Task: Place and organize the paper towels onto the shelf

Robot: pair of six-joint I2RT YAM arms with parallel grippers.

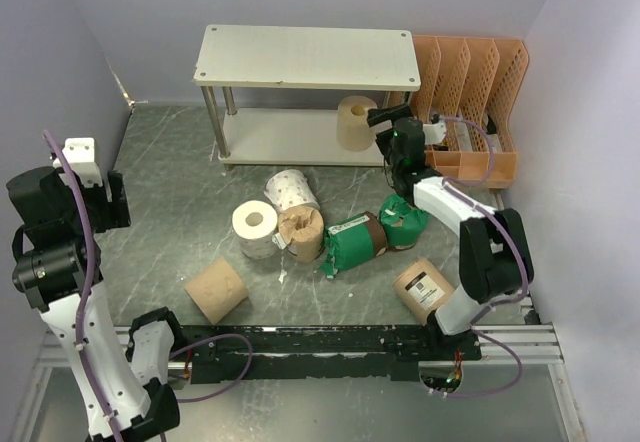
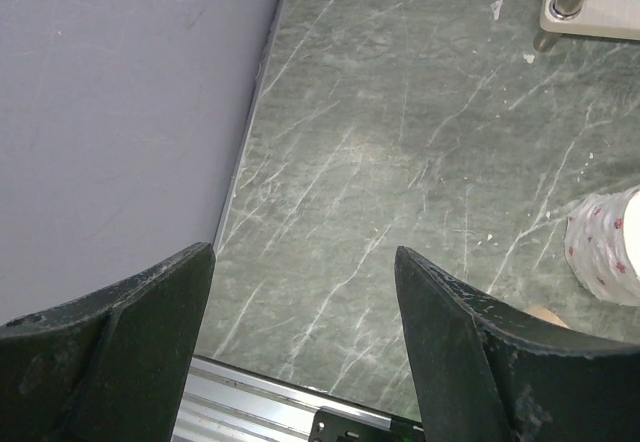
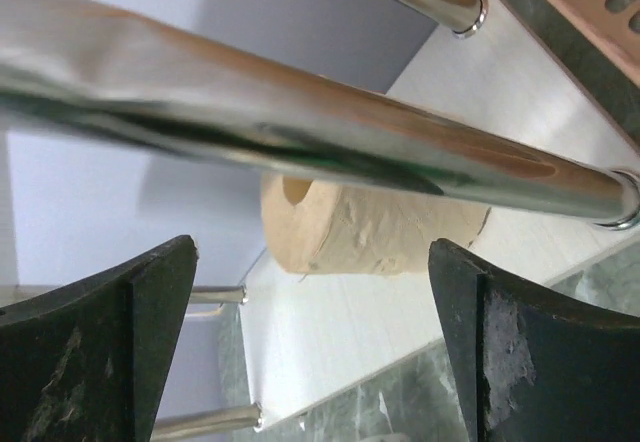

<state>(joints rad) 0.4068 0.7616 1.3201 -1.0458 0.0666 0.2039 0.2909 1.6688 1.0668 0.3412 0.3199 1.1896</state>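
Note:
The shelf [image 1: 305, 57] stands at the back. One tan roll [image 1: 356, 122] stands on the right end of its lower board [image 1: 280, 140]. My right gripper [image 1: 381, 117] is open and empty just right of that roll. In the right wrist view the roll [image 3: 370, 232] lies beyond the open gripper [image 3: 310, 245], behind a shelf leg [image 3: 300, 112]. On the table lie a flowered white roll [image 1: 291, 190], a white roll [image 1: 255, 227], a torn tan roll [image 1: 300, 232], two green-wrapped rolls [image 1: 352, 242] [image 1: 404, 224], a tan roll [image 1: 216, 290] and a labelled tan roll [image 1: 424, 289]. My left gripper [image 1: 118, 202] [image 2: 302, 252] is open and empty by the left wall.
An orange perforated file rack [image 1: 470, 102] stands right of the shelf, close behind my right arm; it shows in the right wrist view too [image 3: 600, 2]. The left wall [image 2: 120, 112] is beside my left gripper. The flowered roll [image 2: 608, 247] shows at the left wrist view's right edge.

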